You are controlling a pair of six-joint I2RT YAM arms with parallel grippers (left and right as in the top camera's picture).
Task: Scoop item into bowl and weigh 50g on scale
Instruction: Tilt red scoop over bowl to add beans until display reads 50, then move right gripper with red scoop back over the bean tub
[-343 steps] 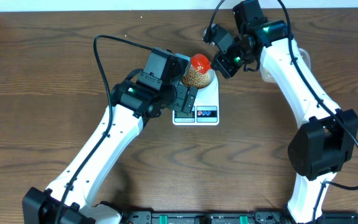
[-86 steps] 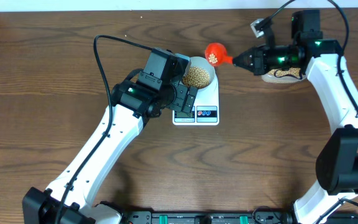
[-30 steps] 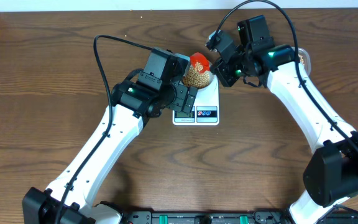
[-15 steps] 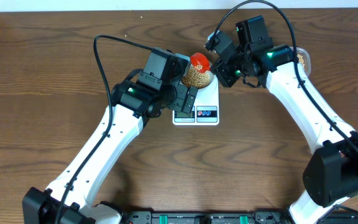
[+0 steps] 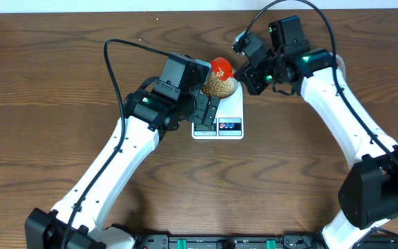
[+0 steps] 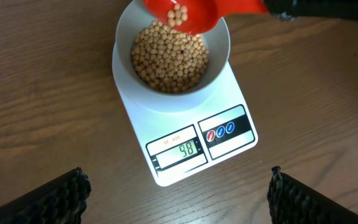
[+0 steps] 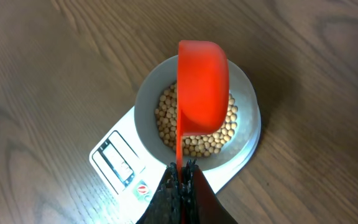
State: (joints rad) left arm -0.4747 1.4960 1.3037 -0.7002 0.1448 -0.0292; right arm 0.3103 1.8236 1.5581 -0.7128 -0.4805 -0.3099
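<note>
The white scale [image 5: 218, 116] stands mid-table with the pale bowl [image 6: 124, 34] on it, well filled with tan beans [image 6: 169, 57]. Its display [image 6: 180, 149] reads 98. My right gripper [image 7: 182, 169] is shut on the handle of a red scoop [image 7: 202, 84], held tilted over the bowl [image 7: 146, 99] with a few beans in it [image 6: 178, 15]. My left gripper [image 6: 178, 193] is open and empty, hovering above the scale's left side. In the overhead view the scoop [image 5: 220, 68] sits over the bowl's far rim.
A clear tub edge [image 5: 337, 63] shows behind my right arm at the back right. My left arm [image 5: 164, 97] is close against the scale's left side. Brown wooden table [image 5: 61, 124] all around.
My right arm has shifted slightly back and right with the scoop still over the bowl. The left arm has not moved.
</note>
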